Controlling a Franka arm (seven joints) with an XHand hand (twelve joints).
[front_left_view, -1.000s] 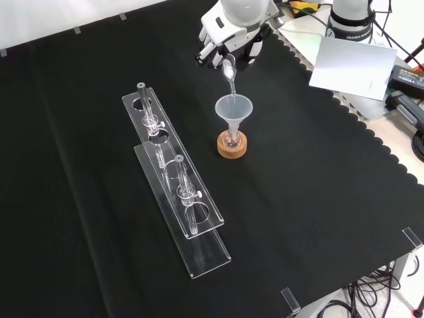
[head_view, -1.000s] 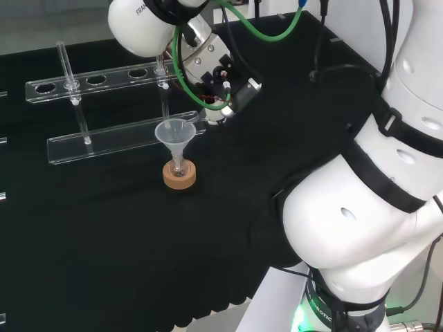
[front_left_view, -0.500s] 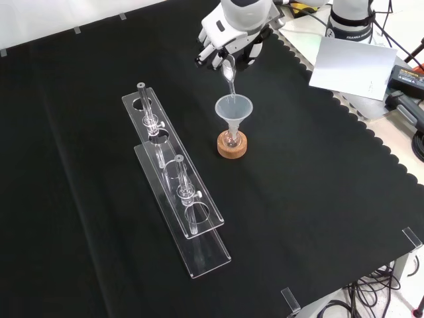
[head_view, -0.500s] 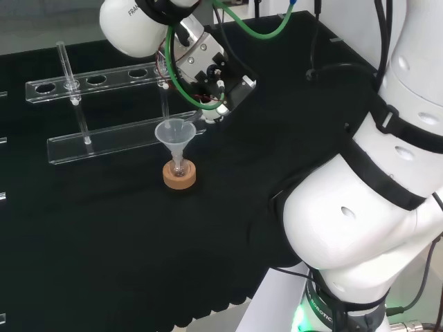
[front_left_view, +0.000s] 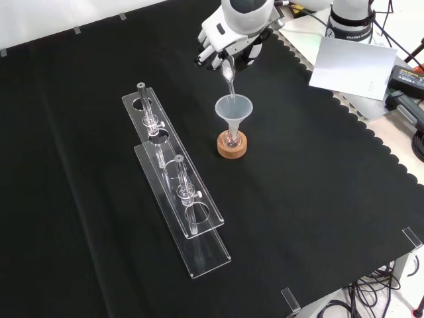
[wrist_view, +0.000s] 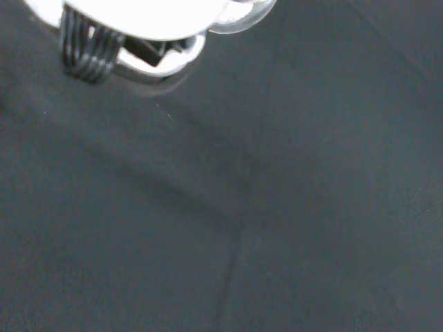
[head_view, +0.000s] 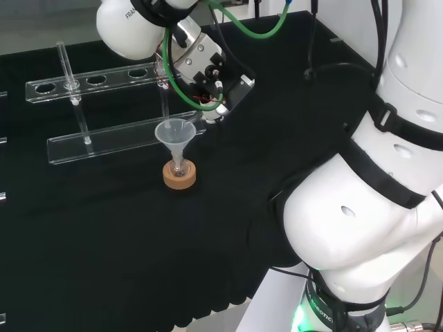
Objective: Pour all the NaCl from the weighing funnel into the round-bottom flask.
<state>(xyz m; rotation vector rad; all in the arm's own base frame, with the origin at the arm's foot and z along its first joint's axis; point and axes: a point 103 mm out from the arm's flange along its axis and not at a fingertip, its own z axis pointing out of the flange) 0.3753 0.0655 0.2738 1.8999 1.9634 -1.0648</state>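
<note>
Clear glass and plastic make up most of what stands on the black-clothed surface (front_left_view: 318, 199). In the front view the hand (front_left_view: 228, 36) is seen at the far side, its fingers curled round the weighing funnel (front_left_view: 228, 71), which is held tilted with its spout pointing down into the wide mouth of a clear funnel (front_left_view: 233, 110). That funnel sits in the neck of the small round-bottom flask (front_left_view: 230, 139), which rests on a cork ring (front_left_view: 231, 147) near the middle of the cloth. To the left in the front view, a clear two-tier rack with tubes stands well apart from the flask.

Over the last second the hand has stayed at about the same height and its wrist has turned further, as the head view shows by the arm's upper link (head_view: 131, 28) sitting higher and more to the left, while the flask and its stand have stayed where they were. The weighing funnel is thus judged to be tipped more steeply, so the pour is under way. Whether any NaCl is left in it cannot be told.
</note>
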